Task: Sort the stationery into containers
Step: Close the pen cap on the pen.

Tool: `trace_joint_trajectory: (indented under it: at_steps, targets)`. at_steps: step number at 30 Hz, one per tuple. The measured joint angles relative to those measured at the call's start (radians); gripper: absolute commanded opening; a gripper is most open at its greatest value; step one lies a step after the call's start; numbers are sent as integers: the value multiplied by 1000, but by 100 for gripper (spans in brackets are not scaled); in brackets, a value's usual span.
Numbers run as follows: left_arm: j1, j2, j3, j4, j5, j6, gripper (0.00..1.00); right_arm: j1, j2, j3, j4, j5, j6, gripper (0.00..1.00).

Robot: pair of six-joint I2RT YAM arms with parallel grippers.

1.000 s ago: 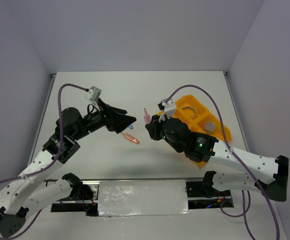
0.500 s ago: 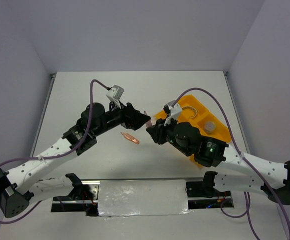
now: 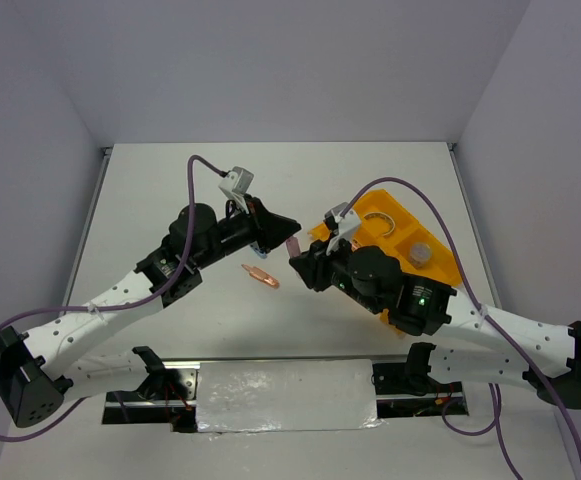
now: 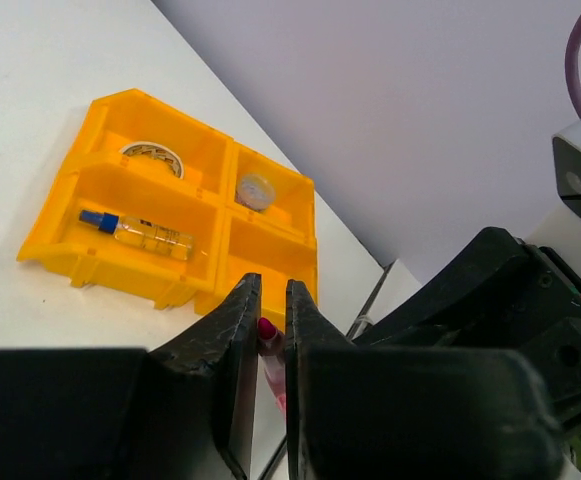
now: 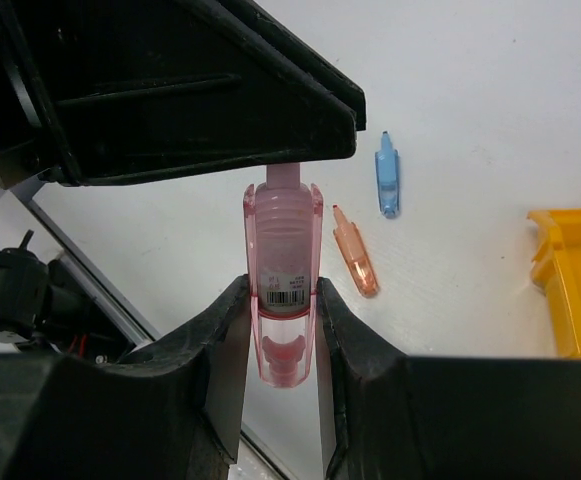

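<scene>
A salmon-pink pen (image 5: pixel 284 250) is held off the table between both arms. My right gripper (image 5: pixel 282 290) is shut on its clear body. My left gripper (image 4: pixel 268 285) is shut on the pen's narrow magenta-tipped end (image 4: pixel 267 330). In the top view the two grippers meet left of the orange-yellow tray (image 3: pixel 382 205). A second salmon-pink piece (image 5: pixel 355 260) and a blue piece (image 5: pixel 388 175) lie on the table below. The tray (image 4: pixel 100 185) holds a tan tape ring (image 4: pixel 152 155), a clear round cup (image 4: pixel 255 190) and a blue-capped bottle (image 4: pixel 140 232).
The salmon-pink piece (image 3: pixel 262 275) lies on the white table just below the left gripper (image 3: pixel 288 228). White walls close in the table on three sides. The right arm (image 3: pixel 410 295) covers the tray's near part.
My left arm swung right to the pen held by the right gripper, and its jaws went from wide open to shut on the pen's end. The right gripper kept its hold.
</scene>
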Motion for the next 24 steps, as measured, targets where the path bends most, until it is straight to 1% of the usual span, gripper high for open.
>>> trace_joint_trajectory:
  at_steps: [1, 9, 17, 19, 24]
  targets:
    - [-1, 0, 0, 2, -2, 2, 0, 2, 4, 0, 2, 5, 0, 0]
    - [-2, -13, 0, -13, -23, -2, 0, 4, 14, 0, 15, 11, 0, 0]
    - [-8, -80, -7, -86, -125, -26, 0, 10, 32, -40, 129, -31, -7, 0]
    - [-8, -98, -14, -98, -151, -43, 0, 12, 32, -53, 149, -42, -7, 2]
    - [4, -117, -26, -97, -166, -90, 0, 15, 33, -55, 175, -53, -8, 0]
